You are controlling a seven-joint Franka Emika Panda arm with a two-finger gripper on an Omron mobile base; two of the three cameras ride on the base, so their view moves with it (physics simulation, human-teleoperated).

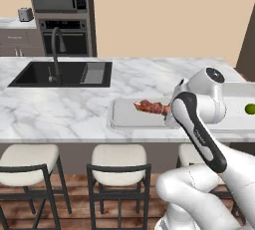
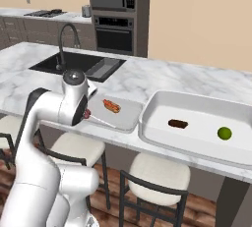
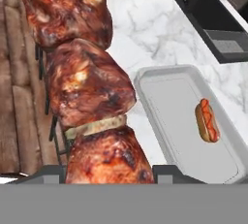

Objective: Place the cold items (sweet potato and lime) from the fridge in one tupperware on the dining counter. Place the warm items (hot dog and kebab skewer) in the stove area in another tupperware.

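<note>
Gripping the kebab skewer (image 3: pixel 87 97), the hand (image 3: pixel 109 172) hangs beside another tupperware (image 3: pixel 169 116).

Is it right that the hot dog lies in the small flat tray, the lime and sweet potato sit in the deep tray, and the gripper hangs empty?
Not quite: the gripper is shut on the kebab skewer, as the hand view shows. The hot dog does lie in the small flat tray, with the lime and sweet potato in the deep tray.

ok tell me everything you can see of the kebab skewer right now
The kebab skewer is a thin stick threaded with glossy, charred reddish-brown meat chunks and one pale slice between two of them. It is clamped at its near end between the gripper fingers, pointing away from the hand, held beside the smaller tray, not yet in it.
</note>
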